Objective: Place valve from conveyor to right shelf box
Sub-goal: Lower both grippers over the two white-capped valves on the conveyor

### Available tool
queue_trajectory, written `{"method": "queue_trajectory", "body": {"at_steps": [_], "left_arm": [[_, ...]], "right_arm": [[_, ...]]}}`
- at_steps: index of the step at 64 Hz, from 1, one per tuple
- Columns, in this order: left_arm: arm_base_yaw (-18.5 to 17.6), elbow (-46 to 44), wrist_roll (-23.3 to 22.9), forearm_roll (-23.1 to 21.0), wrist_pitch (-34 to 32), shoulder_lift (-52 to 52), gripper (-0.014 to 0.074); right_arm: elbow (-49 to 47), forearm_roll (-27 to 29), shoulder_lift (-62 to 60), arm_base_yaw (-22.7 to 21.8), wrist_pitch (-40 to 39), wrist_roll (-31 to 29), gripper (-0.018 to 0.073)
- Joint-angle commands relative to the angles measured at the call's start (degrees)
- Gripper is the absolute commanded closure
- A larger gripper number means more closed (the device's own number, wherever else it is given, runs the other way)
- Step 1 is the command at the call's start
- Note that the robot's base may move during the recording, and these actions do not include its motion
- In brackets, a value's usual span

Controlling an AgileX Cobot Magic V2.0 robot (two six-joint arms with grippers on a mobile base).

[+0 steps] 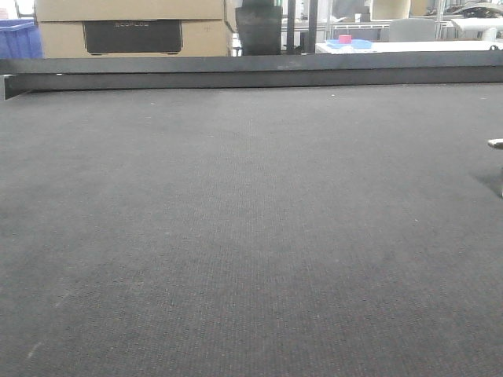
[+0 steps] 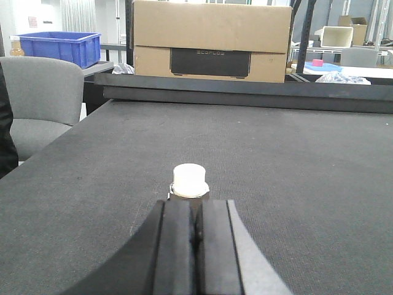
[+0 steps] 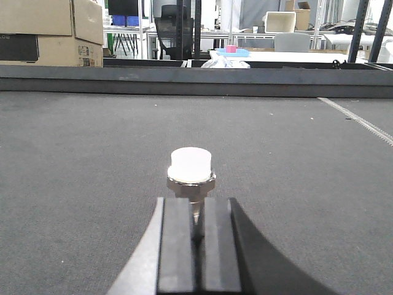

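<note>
A metal piece (image 1: 496, 144) is poking in at the front view's right edge, too cut off to identify. The left claw (image 2: 196, 206) is hiding the valve's (image 2: 189, 179) lower body (only its white cap is showing). The right claw (image 3: 196, 204) is covering the second valve's (image 3: 191, 174) stem tip. Both claws are running off the bottom edge.

Soft, fairly bright indoor light; the conveyor (image 1: 251, 236) reads as matte grey. The upper left of the left wrist view blows out to white. The white top of the valve (image 3: 191, 166) is overexposed, its detail lost. A soft-edged shadow spreads at lower right beside the right tool (image 3: 196, 209). The front view looks hazy, with low contrast.
</note>
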Motion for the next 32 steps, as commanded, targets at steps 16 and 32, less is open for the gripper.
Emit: {"method": "queue_trajectory", "body": {"at_steps": [16,32], "left_arm": [[-0.2,-0.1,-0.2,-0.2,-1.1,-0.3,0.0707],[-0.2,-0.1,-0.2,-0.2,-2.3,-0.3,0.0707]], "right_arm": [[0.0,0.1,-0.2,-0.2,-1.3,-0.2,0.0714],[0.0,0.1,-0.2,-0.2,-1.3,-0.2,0.0714]]}}
